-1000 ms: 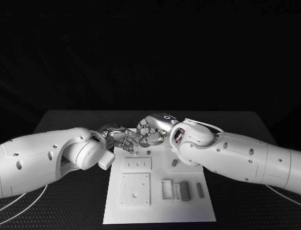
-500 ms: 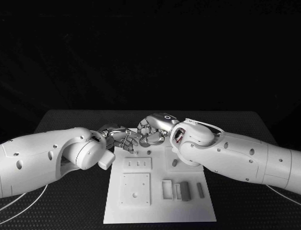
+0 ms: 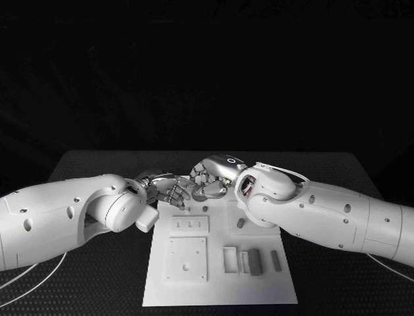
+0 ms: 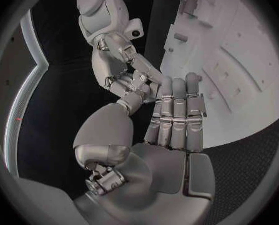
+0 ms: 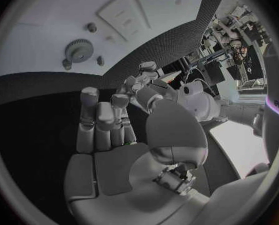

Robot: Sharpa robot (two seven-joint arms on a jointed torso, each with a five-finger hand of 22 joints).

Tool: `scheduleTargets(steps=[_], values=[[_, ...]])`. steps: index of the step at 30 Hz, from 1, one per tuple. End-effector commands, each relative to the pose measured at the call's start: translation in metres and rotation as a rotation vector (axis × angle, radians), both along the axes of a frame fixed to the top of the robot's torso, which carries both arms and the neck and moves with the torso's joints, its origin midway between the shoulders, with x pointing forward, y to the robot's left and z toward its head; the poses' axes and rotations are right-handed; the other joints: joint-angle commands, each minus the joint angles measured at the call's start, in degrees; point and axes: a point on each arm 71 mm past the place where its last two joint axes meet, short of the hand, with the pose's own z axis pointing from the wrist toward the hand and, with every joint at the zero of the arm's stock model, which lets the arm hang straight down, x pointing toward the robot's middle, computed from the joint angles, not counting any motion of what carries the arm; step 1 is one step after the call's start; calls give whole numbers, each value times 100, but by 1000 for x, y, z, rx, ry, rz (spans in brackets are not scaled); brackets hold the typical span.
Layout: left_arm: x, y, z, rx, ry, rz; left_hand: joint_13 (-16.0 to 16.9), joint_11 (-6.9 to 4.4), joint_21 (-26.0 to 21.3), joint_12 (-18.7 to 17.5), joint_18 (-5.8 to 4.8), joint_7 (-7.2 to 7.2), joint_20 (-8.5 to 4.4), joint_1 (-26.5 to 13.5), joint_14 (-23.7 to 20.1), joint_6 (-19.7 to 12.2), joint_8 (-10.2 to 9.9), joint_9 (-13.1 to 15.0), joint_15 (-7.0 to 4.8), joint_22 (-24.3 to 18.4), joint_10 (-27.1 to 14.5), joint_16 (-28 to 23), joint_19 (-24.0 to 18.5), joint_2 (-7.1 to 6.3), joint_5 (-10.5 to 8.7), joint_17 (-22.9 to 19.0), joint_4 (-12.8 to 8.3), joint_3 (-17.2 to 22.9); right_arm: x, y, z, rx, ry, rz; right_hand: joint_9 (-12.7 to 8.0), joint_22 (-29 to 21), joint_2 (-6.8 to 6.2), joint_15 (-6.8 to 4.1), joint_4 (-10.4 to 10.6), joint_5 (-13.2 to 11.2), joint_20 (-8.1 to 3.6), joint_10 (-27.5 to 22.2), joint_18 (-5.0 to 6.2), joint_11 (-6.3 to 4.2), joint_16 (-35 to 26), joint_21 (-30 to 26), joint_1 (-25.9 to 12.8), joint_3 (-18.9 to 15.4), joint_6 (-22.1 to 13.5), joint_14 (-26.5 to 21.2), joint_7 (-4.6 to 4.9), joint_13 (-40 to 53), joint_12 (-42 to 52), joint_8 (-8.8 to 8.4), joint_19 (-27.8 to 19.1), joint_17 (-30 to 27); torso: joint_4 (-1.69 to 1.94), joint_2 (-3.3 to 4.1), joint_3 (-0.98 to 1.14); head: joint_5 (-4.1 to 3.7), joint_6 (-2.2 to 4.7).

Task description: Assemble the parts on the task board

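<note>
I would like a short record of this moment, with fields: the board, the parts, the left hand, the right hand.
board: white task board lying flat in the middle of the black table
parts: grey bars near the board's front right; a gear lying on the board
left hand: left hand above the board's far edge, fingers straight and side by side, holding nothing
right hand: right hand close beside the left one, fingers curled, holding nothing
contact: whether the two hands touch cannot be told
</note>
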Motion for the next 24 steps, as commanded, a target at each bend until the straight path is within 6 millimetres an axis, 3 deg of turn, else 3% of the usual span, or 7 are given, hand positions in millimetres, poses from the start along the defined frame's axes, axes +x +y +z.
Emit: scheduleTargets(steps=[1, 12, 20, 24], values=[[1, -4, 4, -28, -14, -13, 39, -12, 6, 30, 76, -97, -48, -148, 4, 147, 38, 334, -47, 32, 37, 44, 25, 37, 43, 13, -35, 58, -2, 2, -3, -15, 16, 17, 9, 78, 38, -48, 7, 15, -56, 5, 192, -26, 6, 21, -16, 15, 240, -8, 187, -5, 21, 18, 0, 4, 1, 2, -1, -1, -12], [1, -4, 4, -24, -9, -17, 146, -33, 11, 58, 67, -120, -72, -428, 8, 200, 26, 414, -70, 131, 60, 138, 41, 139, 133, 46, -185, 225, -2, 2, -4, -14, 16, 14, 11, 77, 41, -48, 6, 15, -57, 5, 192, -26, 5, 20, -15, 18, 239, -7, 186, -7, 20, 16, 1, 4, -3, 3, -1, -1, -23], [0, -5, 4, -10, -18, -26, 206, -49, 22, 79, 64, -139, -88, -488, 14, 238, 27, 463, -85, 193, 82, 199, 58, 134, 250, 61, -295, 322, -2, 2, -4, -15, 16, 13, 12, 77, 37, -48, 4, 15, -57, 5, 192, -26, 4, 18, -17, 18, 237, -7, 187, -8, 19, 14, 0, 4, 0, 1, -4, -7, -29], [1, -5, 4, 7, -30, -27, 247, -65, 39, 100, 65, -156, -100, -434, 29, 276, 34, 498, -98, 239, 112, 242, 87, 60, 303, 65, -334, 393, 0, 0, -5, -11, 19, 4, -3, 73, -103, -33, -13, 14, -54, -17, 192, -8, -11, 4, -40, -10, 144, -21, 207, -20, 1, -46, -14, 1, -1, 1, -5, -4, -35]])
